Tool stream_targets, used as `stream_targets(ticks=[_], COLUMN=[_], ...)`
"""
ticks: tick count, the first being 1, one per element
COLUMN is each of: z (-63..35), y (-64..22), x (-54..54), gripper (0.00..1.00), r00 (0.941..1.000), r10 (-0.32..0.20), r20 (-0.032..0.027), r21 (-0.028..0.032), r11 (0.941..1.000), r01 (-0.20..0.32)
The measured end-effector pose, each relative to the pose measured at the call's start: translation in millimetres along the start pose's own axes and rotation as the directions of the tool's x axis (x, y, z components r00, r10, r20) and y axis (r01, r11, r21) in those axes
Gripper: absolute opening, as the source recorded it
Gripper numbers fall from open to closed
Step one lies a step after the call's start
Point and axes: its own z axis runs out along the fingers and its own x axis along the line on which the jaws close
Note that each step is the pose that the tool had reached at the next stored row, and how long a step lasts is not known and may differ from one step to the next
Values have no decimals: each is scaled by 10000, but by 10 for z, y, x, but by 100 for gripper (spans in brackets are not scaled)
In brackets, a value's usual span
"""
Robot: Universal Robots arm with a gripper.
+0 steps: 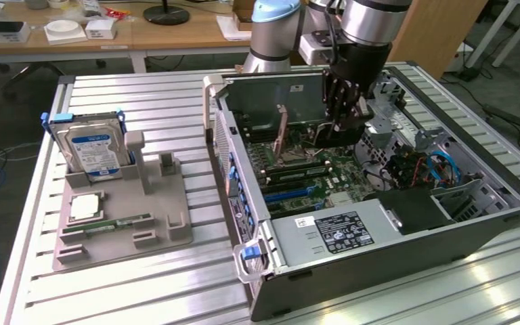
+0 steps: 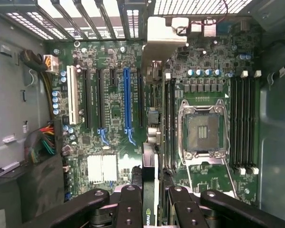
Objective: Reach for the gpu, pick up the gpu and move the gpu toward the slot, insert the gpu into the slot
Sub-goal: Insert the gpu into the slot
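The black-fingered claw (image 2: 152,202) is clamped on the thin green circuit-card gpu (image 2: 150,161), held edge-on between its fingers above the green motherboard (image 2: 109,118). Best, I judge, to keep the card parallel to the dark slot (image 2: 139,104) beneath the claw, with the silver end bracket (image 2: 160,38) squared and no tilt.

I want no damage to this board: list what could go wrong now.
1. The gpu, gripped edge-on by the gripper, sits close beside the memory sticks; sideways drift could scrape them.
2. Its silver bracket is near the case's rear slats and might catch there.
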Motion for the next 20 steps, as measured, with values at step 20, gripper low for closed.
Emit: stream_targets(ticks=[20], z=[10], y=[50], x=[48], gripper=[26], r00=[10000], r10=[0], r20=[1], r21=[-1], r11=[10000], r01=[0])
